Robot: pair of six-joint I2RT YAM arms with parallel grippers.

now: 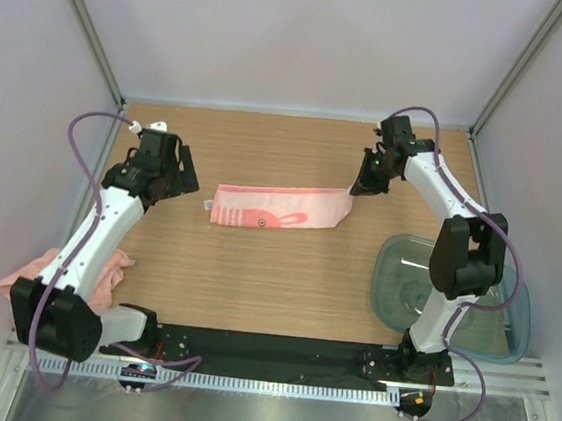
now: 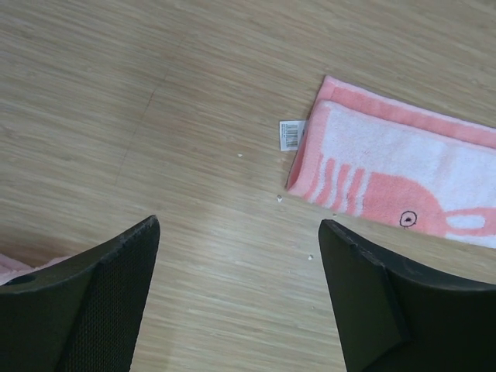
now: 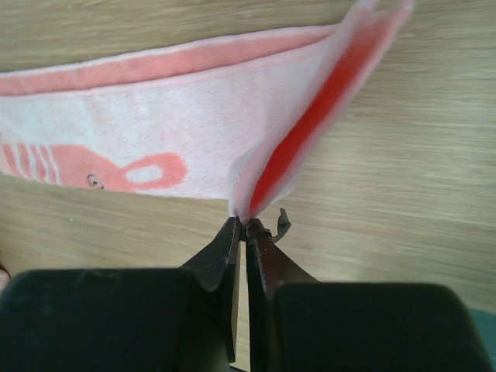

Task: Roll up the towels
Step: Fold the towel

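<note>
Pink towel point(image 1: 279, 210) lies folded; our right gripper point(image 3: 242, 226) pinches its end corner, left gripper point(image 2: 236, 232) gapes empty. We should make the first turn tight and square.

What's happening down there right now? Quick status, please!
Right gripper shut on the folded towel, right end lifted. Left gripper open, hovering off its left end. Second towel bunched aside, untouched. Nothing in the way.

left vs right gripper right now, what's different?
Left gripper is open and empty; right gripper is shut on the towel. Left hangs over bare table beside the towel's label end; right pinches the opposite end, that corner raised. Both sit at the towel's ends.
</note>
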